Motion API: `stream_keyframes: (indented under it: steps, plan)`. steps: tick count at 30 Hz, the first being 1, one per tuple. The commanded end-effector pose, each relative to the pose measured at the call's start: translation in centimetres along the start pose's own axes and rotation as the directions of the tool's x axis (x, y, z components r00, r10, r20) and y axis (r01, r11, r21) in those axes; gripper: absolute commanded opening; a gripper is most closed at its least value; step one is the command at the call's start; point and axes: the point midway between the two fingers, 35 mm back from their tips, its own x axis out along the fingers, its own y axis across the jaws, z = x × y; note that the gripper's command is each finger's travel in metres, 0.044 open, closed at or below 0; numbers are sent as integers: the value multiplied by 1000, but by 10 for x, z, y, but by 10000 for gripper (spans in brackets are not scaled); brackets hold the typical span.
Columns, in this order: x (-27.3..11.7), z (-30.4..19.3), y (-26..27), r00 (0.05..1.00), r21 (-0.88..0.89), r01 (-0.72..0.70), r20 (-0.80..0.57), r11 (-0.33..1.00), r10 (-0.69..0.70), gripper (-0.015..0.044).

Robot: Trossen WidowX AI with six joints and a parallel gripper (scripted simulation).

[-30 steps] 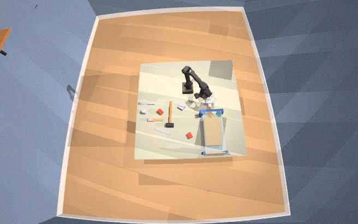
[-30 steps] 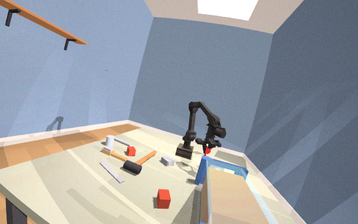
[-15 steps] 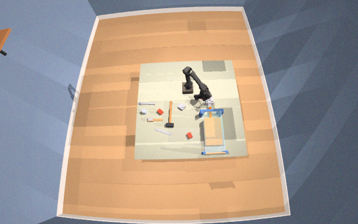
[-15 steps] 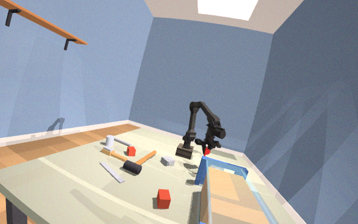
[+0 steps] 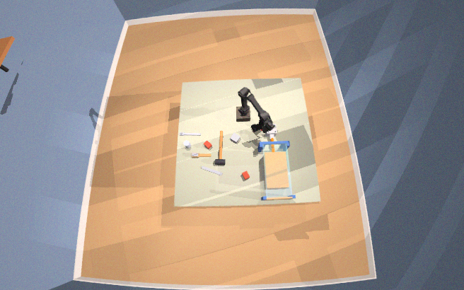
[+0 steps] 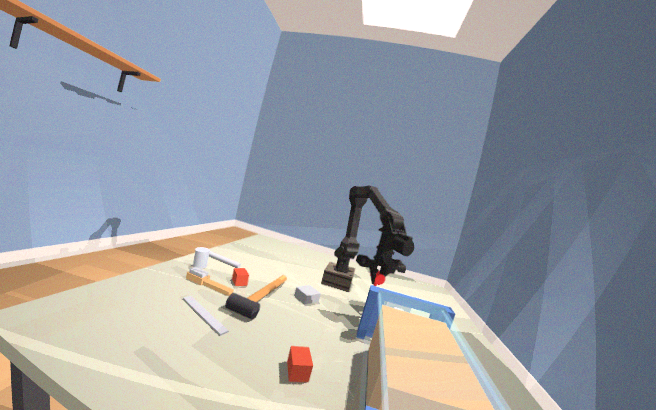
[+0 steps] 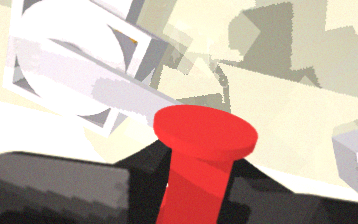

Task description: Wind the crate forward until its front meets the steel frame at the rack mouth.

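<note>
The gripper (image 5: 262, 129) (image 6: 378, 281) (image 7: 196, 187) is shut on the red knob of the winch handle. The handle's pale crank arm (image 7: 142, 95) runs from the knob to the top of the white winch (image 5: 271, 131) (image 7: 62, 62); its key end is hidden. An orange strap (image 5: 272, 141) runs from the winch under the blue frame (image 5: 283, 141) (image 6: 410, 300) at the rack mouth. The tan crate (image 5: 276, 170) (image 6: 417, 340) looks flat inside the clear-panelled cubby (image 5: 290, 177). A small gap shows between the crate's front and the frame in the top view.
A grey block (image 5: 235, 138) (image 6: 307, 295) lies left of the winch. A black-headed mallet (image 5: 221, 145) (image 6: 243, 305), a flat grey bar (image 5: 211, 170) (image 6: 205, 315) and a red block (image 5: 245, 175) (image 6: 300, 364) lie left of the cubby. Other tools lie farther left.
</note>
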Motion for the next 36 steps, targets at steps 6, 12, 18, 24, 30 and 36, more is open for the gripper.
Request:
stream_keyframes:
  steps: [6,12,18,24,30,36]
  plan:
    - [0,23,-4,999,8,10,35,1000,-11,0]
    - [0,31,-4,999,8,10,35,1000,-11,0]
    - [-1,39,-4,999,8,10,36,1000,-11,0]
    - [-1,46,-3,999,8,10,36,1000,-11,0]
    - [-1,54,-2,999,8,10,37,1000,-11,0]
    - [-2,62,1,999,8,10,38,1000,-10,0]
